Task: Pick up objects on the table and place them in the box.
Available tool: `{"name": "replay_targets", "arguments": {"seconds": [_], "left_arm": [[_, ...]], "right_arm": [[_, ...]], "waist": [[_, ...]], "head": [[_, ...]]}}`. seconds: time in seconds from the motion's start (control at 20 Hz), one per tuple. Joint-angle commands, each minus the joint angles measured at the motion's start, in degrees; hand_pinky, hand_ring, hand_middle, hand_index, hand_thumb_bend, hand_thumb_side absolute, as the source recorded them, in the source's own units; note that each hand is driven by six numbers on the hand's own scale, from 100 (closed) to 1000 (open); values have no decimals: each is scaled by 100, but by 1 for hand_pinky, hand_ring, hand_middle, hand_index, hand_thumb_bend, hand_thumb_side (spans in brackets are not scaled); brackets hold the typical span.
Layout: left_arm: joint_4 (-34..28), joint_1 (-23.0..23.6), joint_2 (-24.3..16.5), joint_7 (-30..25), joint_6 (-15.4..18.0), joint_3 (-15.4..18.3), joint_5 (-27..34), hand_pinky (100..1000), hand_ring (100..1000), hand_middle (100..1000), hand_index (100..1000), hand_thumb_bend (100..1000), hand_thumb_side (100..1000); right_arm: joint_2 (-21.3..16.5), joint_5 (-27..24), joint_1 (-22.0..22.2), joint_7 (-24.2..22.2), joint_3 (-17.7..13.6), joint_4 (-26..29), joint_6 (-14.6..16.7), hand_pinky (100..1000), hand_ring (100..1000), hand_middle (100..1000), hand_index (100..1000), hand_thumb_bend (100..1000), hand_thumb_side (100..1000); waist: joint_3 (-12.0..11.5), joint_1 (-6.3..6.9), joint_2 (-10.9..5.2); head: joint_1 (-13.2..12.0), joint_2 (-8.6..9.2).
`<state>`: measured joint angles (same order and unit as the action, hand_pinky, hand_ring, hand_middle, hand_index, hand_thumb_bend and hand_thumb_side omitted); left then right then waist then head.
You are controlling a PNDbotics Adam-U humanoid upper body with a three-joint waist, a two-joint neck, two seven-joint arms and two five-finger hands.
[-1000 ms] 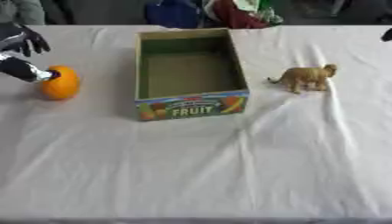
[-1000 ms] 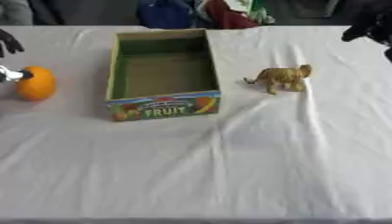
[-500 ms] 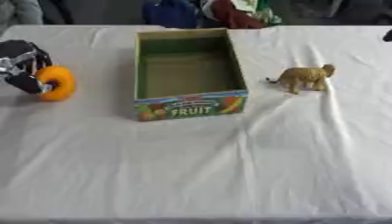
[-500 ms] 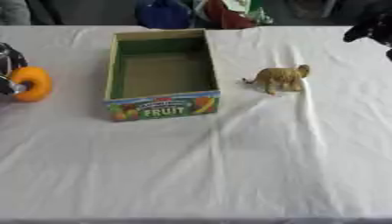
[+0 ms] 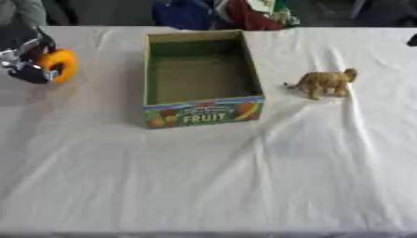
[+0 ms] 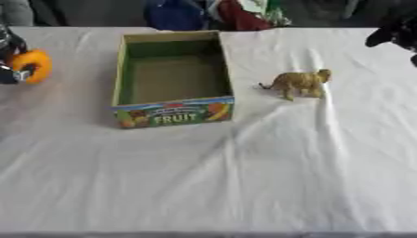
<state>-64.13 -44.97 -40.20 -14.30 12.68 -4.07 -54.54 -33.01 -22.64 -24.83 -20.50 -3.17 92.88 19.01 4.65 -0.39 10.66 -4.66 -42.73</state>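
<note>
The left hand [image 5: 26, 53] has its fingers curled round the orange [image 5: 58, 65], near the table's left edge, well left of the box [image 5: 202, 79]. White tablecloth [image 5: 211, 176] lies bare between orange and box. The toy lion [image 5: 324, 82] stands just right of the box. Only the right eye view shows the right hand [image 6: 396, 33] clearly, at the far right edge; whether its fingers are apart cannot be told.
</note>
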Motion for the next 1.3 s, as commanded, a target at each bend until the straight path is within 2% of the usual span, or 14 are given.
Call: {"name": "replay_targets", "arguments": {"seconds": [0.05, 0.25, 0.4, 0.65, 0.9, 1.05, 1.15, 1.3], "left_arm": [[-725, -223, -5, 138, -35, -28, 292, 421, 265, 235, 388, 136, 182], [-1263, -498, 283, 128, -50, -196, 513, 424, 283, 246, 396, 136, 182], [-1342, -772, 554, 107, -37, -344, 511, 424, 287, 251, 401, 138, 175], [-874, -1090, 1069, 69, 86, -570, 288, 429, 298, 259, 412, 143, 204], [-253, -1092, 1489, 109, 231, -687, 151, 445, 328, 289, 447, 139, 249], [156, -1006, 1739, 123, 293, -711, 104, 451, 336, 290, 454, 166, 301], [367, -955, 1870, 154, 326, -713, 124, 462, 360, 315, 479, 198, 316], [475, -898, 1956, 227, 396, -741, 138, 536, 471, 440, 597, 420, 507]], "right_arm": [[-96, -51, -60, 7, -60, 35, 5, 628, 606, 623, 744, 100, 716], [-86, -60, -68, -13, -47, 30, -1, 628, 606, 624, 744, 100, 719], [-69, -69, -85, -34, -27, 27, -9, 628, 606, 624, 744, 100, 725], [-15, -86, -152, -97, 26, 32, -26, 628, 606, 623, 744, 100, 726], [13, -95, -166, -113, 24, 22, -25, 629, 606, 623, 744, 100, 727], [35, -94, -177, -130, 30, 15, -28, 629, 606, 623, 744, 100, 726], [41, -93, -185, -138, 32, 8, -29, 629, 606, 623, 744, 100, 725], [47, -91, -196, -151, 32, 2, -20, 629, 606, 623, 744, 100, 723]], "waist": [[2, 11, -112], [17, 12, -125], [52, 16, -127], [167, 10, -101], [236, -8, -70], [247, -18, -60], [250, -26, -55], [255, -38, -47]], "head": [[-27, 13], [-37, 17], [-77, 38], [-154, 105], [-178, 144], [-190, 159], [-193, 168], [-192, 168]]}}
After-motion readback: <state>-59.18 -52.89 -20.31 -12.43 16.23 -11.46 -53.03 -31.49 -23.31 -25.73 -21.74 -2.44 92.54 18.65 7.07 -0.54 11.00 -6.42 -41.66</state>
